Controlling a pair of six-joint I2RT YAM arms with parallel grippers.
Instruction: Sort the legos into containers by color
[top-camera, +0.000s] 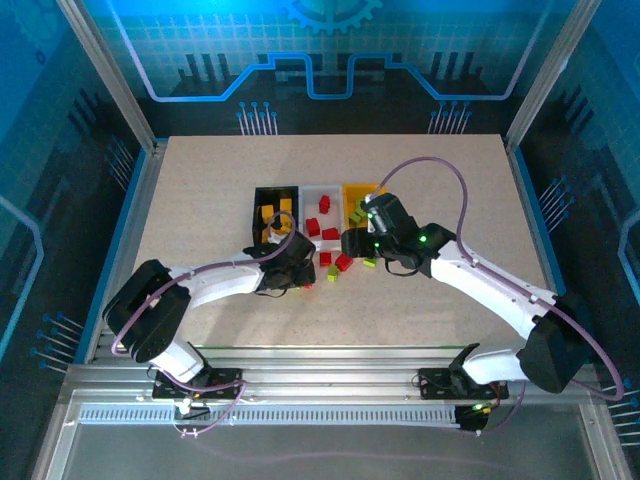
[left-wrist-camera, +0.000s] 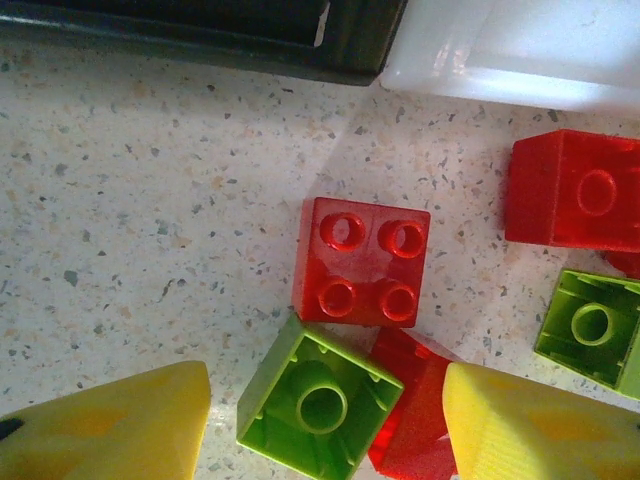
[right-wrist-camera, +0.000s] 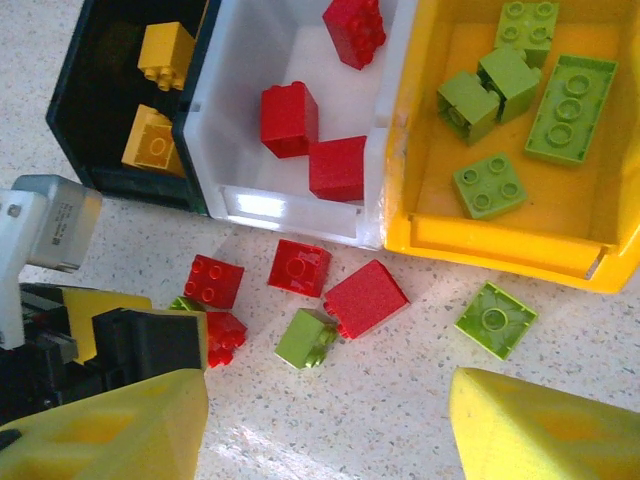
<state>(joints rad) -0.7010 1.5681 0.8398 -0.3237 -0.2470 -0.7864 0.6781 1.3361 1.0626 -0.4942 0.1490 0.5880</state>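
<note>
My left gripper (left-wrist-camera: 328, 400) (top-camera: 295, 272) is low over the table, its yellow fingers (left-wrist-camera: 110, 425) astride an upside-down green lego (left-wrist-camera: 320, 405) and a red lego (left-wrist-camera: 410, 420) touching it. A gap shows between the left finger and the green lego. Another red lego (left-wrist-camera: 363, 262) lies just ahead. My right gripper (right-wrist-camera: 328, 400) (top-camera: 352, 245) hovers open with nothing in it, above loose red legos (right-wrist-camera: 365, 298) and green legos (right-wrist-camera: 304, 338). The black bin (right-wrist-camera: 70, 130) holds yellow legos (right-wrist-camera: 165, 55). Red legos (right-wrist-camera: 290, 118) lie in the white bin (right-wrist-camera: 290, 207), and several green legos (right-wrist-camera: 565, 105) in the yellow bin (right-wrist-camera: 500, 245).
The three bins stand side by side mid-table, black (top-camera: 258, 205), white (top-camera: 322, 190), yellow (top-camera: 350, 190). A flat green lego (right-wrist-camera: 496, 318) lies in front of the yellow bin. The two arms meet close together over the loose bricks. Open tabletop (top-camera: 200, 180) lies to the left and right.
</note>
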